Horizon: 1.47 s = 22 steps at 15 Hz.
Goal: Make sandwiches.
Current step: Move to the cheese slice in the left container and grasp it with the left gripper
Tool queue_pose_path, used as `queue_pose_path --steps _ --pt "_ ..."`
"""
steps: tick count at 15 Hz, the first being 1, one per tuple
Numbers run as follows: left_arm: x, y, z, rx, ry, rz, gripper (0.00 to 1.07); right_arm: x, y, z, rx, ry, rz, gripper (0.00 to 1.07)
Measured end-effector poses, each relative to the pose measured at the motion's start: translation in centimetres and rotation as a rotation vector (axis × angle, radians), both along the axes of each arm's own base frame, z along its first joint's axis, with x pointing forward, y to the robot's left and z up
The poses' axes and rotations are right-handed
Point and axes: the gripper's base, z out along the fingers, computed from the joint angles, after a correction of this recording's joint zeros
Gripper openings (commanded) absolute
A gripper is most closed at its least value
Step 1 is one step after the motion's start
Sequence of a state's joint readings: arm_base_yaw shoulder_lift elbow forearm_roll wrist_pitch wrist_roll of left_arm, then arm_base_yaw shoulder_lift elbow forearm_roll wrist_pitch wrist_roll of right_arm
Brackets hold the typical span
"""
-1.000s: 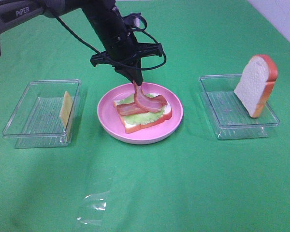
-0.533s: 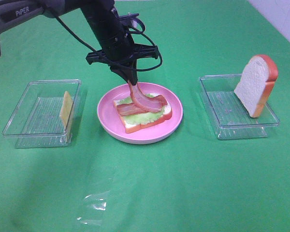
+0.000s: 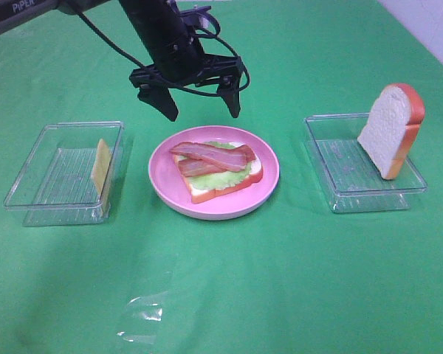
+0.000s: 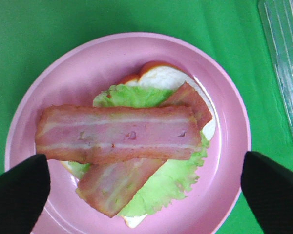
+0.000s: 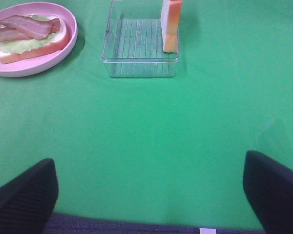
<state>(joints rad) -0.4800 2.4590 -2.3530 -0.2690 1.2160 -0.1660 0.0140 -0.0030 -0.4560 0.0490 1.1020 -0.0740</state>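
Green cloth is covering the tabletop (image 3: 295, 295), clear trays (image 3: 59, 173) flanking a pink plate (image 3: 165, 184). Left jaws are hanging wide open, empty, above it; right jaws are gaping empty over cloth. The sandwich (image 3: 218, 175), bread (image 4: 161, 78), lettuce (image 4: 176, 180), crossed bacon strips (image 4: 119, 134), is lying on the plate; a bread slice (image 3: 387, 133) and cheese square (image 3: 100, 164) are leaning in the trays.

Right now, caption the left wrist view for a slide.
Open left end effector over two overlapping bacon strips on lettuce, bread slice, pink plate.
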Motion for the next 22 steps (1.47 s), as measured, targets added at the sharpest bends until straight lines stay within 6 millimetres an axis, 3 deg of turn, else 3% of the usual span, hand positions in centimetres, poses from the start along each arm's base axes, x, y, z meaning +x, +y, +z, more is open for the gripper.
queue_pose_path --steps 5,10,11,13,15,16,19,20,22 --pt "-0.3 0.1 1.9 -0.022 -0.029 -0.002 1.01 0.0 0.0 0.0 0.000 0.000 0.000 0.98" --pt "-2.7 1.7 11.1 -0.071 -0.199 0.005 1.00 0.0 0.0 0.0 0.000 0.000 0.000 0.98" --pt "-3.5 2.3 12.4 -0.061 -0.220 0.012 1.00 0.0 0.0 0.0 0.000 0.000 0.000 0.98" --pt "-4.8 3.5 13.3 -0.003 -0.229 0.023 1.00 0.0 0.0 0.0 0.000 0.000 0.000 0.98" --pt "-6.7 5.5 12.6 0.118 -0.196 0.050 1.00 0.0 0.0 0.0 0.000 0.000 0.000 0.98" --pt "-8.4 8.2 11.5 0.197 -0.131 0.118 1.00 0.0 0.0 0.0 0.000 0.000 0.000 0.98" --pt "-9.5 12.4 10.7 0.214 -0.043 0.269 0.98 0.0 0.0 0.0 0.000 0.000 0.000 0.98" --pt "-9.6 13.6 9.8 0.237 -0.011 0.305 0.98 0.0 0.0 0.0 0.000 0.000 0.000 0.98" --pt "-9.9 14.0 8.5 0.256 0.037 0.320 0.98 0.0 0.0 0.0 0.000 0.000 0.000 0.98"
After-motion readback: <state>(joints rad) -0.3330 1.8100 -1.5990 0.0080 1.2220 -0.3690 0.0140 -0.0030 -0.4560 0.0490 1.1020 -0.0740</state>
